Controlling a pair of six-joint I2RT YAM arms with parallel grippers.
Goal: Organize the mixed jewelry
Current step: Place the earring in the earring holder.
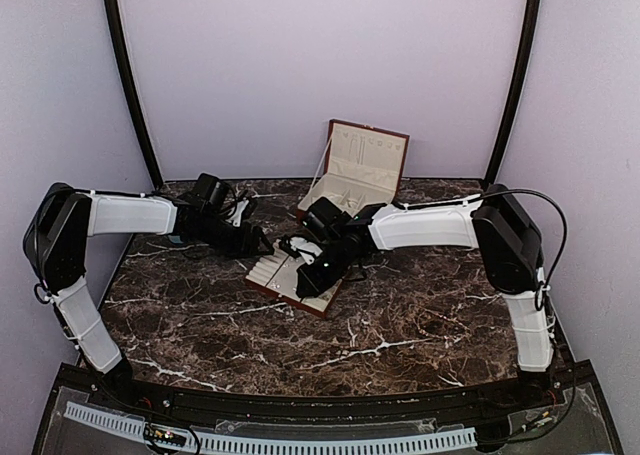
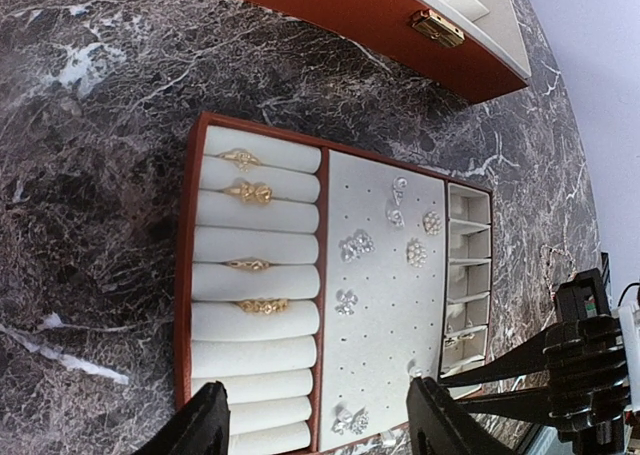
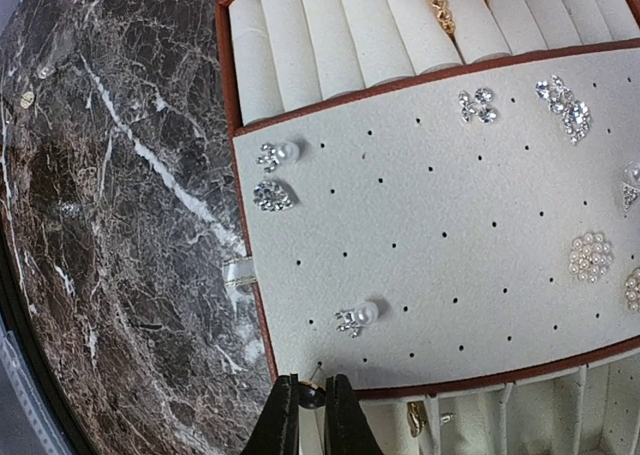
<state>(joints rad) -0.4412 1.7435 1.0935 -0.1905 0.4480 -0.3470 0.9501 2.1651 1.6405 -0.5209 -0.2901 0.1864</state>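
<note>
Most of the jewelry (image 2: 356,245) already sat in the tray (image 2: 183,275), which lay on the table (image 2: 90,125) in front of the open box (image 2: 400,20). Four gold rings (image 2: 250,191) were tucked between the rolls (image 2: 255,350) on one side, and the lower slots there were bare. Several sparkling and pearl earrings (image 3: 478,105) were pinned across the perforated panel (image 3: 450,235), some of them side by side in matching pairs, with many holes free. A small gold piece seemed to lie in one of the side compartments (image 2: 467,245); the cell next to it held a small silvery piece. In the right wrist view two tiny pale specks (image 3: 28,99) lay on the marble well apart from the tray, and I judged them to be pieces waiting to be collected. The right gripper (image 3: 312,393) hung over the panel's edge, just beside the compartments, with its fingers nearly together. Something small and pale showed between the tips, but whether it was a held piece could not be told. The left gripper (image 2: 318,400) hovered by the far left corner of the tray, fingers set wide with nothing between them. By my reckoning the job was well past halfway. What was left seemed to be the stray specks on the table, whatever the right gripper might be placing, and perhaps some tidying of the earrings.
</note>
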